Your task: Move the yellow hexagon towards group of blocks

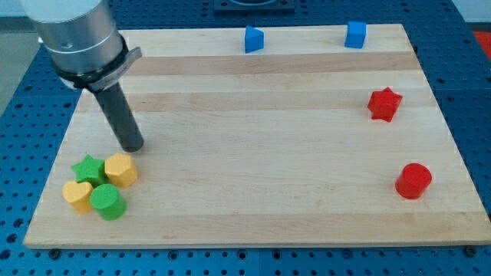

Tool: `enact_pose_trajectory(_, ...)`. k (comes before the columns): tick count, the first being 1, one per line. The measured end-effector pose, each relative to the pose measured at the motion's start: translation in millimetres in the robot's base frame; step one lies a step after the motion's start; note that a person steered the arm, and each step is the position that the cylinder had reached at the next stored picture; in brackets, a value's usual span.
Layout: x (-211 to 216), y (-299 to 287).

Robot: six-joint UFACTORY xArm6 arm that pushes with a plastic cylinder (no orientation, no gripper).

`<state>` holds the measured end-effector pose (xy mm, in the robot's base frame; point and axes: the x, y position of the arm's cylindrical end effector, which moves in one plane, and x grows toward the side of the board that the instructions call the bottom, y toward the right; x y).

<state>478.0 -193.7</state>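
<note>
The yellow hexagon (121, 169) sits at the view's lower left, touching a green star (90, 169). A yellow heart (77, 195) and a green cylinder (107, 201) lie just below them, all four packed together. My tip (133, 146) rests on the board just above the yellow hexagon, a little to its right, close to it; contact cannot be told.
A blue block (253, 39) and a blue cube (354, 34) stand near the board's top edge. A red star (383, 104) and a red cylinder (413, 181) are at the view's right. The wooden board (261, 115) lies on a blue perforated table.
</note>
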Motion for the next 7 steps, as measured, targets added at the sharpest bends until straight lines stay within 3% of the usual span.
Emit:
enact_pose_trajectory(2,12.0,-10.2)
enact_pose_trajectory(3,-0.5,13.5)
enact_pose_trajectory(4,14.7,19.9)
enact_pose_trajectory(5,34.2,13.3)
enact_pose_trajectory(7,31.9,-1.0)
